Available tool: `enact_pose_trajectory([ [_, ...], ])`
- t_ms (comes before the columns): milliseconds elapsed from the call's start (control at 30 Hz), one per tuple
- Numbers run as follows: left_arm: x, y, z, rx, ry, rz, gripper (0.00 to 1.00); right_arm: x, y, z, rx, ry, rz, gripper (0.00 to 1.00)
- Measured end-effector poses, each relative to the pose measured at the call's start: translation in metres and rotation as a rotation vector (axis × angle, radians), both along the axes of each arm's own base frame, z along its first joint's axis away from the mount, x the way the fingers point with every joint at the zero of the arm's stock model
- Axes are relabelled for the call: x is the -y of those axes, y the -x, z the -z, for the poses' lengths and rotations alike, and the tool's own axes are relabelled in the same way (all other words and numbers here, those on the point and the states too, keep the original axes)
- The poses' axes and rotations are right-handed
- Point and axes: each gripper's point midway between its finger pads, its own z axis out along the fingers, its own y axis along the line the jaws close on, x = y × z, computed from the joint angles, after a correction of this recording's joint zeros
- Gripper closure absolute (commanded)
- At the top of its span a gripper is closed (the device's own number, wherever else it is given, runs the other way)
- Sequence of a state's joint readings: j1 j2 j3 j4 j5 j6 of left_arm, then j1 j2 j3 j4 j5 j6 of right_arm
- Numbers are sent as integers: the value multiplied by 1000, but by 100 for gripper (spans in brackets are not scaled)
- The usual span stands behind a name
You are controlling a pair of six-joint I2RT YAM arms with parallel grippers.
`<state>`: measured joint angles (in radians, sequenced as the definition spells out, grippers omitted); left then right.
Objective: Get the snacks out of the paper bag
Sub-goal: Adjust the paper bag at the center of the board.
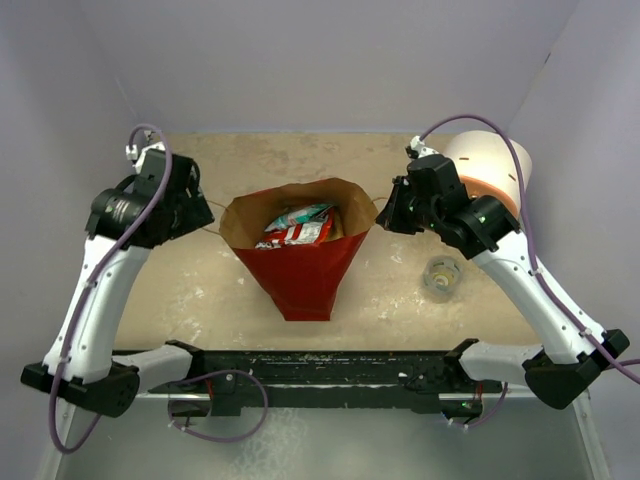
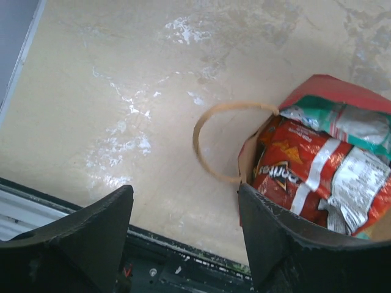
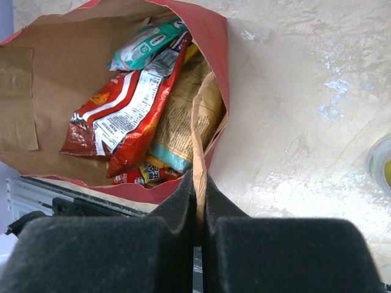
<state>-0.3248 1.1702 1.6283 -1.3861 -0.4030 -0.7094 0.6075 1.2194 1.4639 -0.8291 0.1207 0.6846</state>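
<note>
The paper bag, red outside and brown inside, stands mid-table with its mouth open upward. Snacks show in the mouth. In the right wrist view these are a red and silver packet, a teal packet, a tan packet and a multicoloured candy pack. My right gripper is shut on the bag's right paper handle. My left gripper is open and empty, just left of the left handle loop and the red packet.
A white cylinder with an orange band stands at the far right behind my right arm. A small clear tape roll lies right of the bag. A black rail runs along the near edge. Walls enclose the table.
</note>
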Motion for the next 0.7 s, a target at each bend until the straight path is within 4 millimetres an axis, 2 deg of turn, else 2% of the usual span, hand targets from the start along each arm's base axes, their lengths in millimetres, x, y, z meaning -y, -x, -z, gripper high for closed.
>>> enact_pose_trajectory([
  [133, 6, -34, 23, -13, -28, 17, 29, 0, 0, 0, 2, 4, -4, 100],
  [233, 11, -46, 42, -36, -38, 49, 33, 0, 0, 0, 2, 2, -7, 100],
  [400, 5, -66, 45, -10, -30, 55, 52, 0, 2, -1, 3, -5, -7, 100],
  [533, -3, -77, 51, 10, 6, 47, 76, 1, 4, 1, 0, -2, -10, 100],
  [633, 0, -82, 54, 17, 48, 61, 96, 0, 6, 1, 1, 0, -37, 100],
  [667, 2, -83, 54, 20, 60, 68, 100, -1, 6, 1, 0, 3, -45, 100],
  [700, 5, -84, 54, 23, 73, 78, 100, -1, 6, 2, 0, 7, -58, 100],
])
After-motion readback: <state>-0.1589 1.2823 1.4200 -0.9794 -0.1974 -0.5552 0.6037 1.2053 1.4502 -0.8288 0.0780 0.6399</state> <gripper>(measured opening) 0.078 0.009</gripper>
